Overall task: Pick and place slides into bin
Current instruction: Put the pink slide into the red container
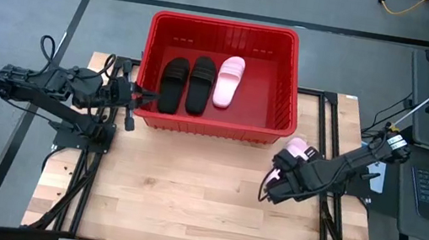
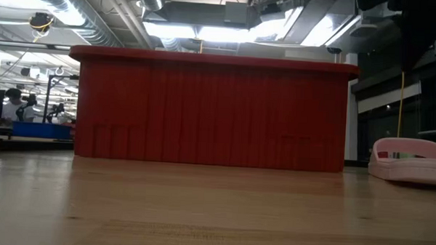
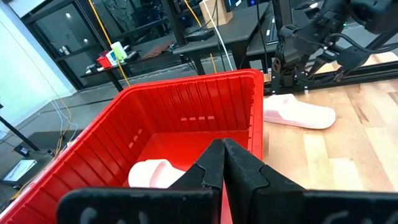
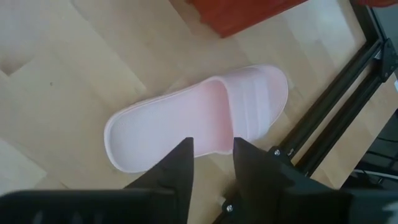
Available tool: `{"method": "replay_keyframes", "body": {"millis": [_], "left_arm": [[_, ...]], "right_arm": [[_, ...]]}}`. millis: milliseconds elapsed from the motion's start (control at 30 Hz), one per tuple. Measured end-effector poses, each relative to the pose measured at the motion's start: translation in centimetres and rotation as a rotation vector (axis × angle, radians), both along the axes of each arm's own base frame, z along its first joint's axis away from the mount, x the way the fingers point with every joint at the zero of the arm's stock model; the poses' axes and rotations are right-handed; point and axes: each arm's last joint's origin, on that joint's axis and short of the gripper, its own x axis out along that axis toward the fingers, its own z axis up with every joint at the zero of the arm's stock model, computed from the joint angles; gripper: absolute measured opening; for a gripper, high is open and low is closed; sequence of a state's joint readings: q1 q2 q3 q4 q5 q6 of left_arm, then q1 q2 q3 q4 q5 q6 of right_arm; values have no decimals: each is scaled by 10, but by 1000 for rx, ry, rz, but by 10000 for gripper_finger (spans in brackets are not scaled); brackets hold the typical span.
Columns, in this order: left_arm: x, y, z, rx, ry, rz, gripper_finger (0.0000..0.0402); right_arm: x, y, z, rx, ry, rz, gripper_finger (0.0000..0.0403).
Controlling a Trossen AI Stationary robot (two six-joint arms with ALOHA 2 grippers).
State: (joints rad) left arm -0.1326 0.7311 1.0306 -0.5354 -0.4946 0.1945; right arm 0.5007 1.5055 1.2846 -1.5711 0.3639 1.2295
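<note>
Hovering over the far right part of the pale wooden table (image 1: 184,209), the right gripper (image 4: 211,152) has its two dark fingers parted with nothing between them. Directly beneath and just ahead of those fingertips lies a pale pink open-toe slide with a wide strap (image 4: 199,118), flat on the wood, sole down, and not gripped. Beyond its strap end sits a corner of the large rectangular red plastic bin with ribbed sides (image 1: 287,88).

The left gripper (image 3: 222,163) waits at the bin's left wall, fingers pressed together and holding nothing, pointing over the rim into the basket. Inside the bin, ahead of that gripper, rest two black slides (image 1: 186,84) side by side, with a second pale pink slide (image 1: 229,80) just beyond them.
</note>
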Motion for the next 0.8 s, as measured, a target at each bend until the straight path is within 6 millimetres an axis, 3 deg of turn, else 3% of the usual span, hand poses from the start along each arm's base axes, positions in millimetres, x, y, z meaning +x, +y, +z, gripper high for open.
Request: {"method": "replay_keyframes", "body": {"millis": [200,567,700,800], "left_arm": [[0,0,0,26,10,-6,4],[1,0,3,-17,-34,8,5],[1,0,6,-21,-67,13,3],[1,0,7,-22,-77,17,3]], "right_arm": [[4,-8,0,3,-3,-41,138],[8,-15,-1,22,-7,-91,141],[10,-12,-13,51,-38,-121,141],[2,-9,-32,88,33,-121,141]]}}
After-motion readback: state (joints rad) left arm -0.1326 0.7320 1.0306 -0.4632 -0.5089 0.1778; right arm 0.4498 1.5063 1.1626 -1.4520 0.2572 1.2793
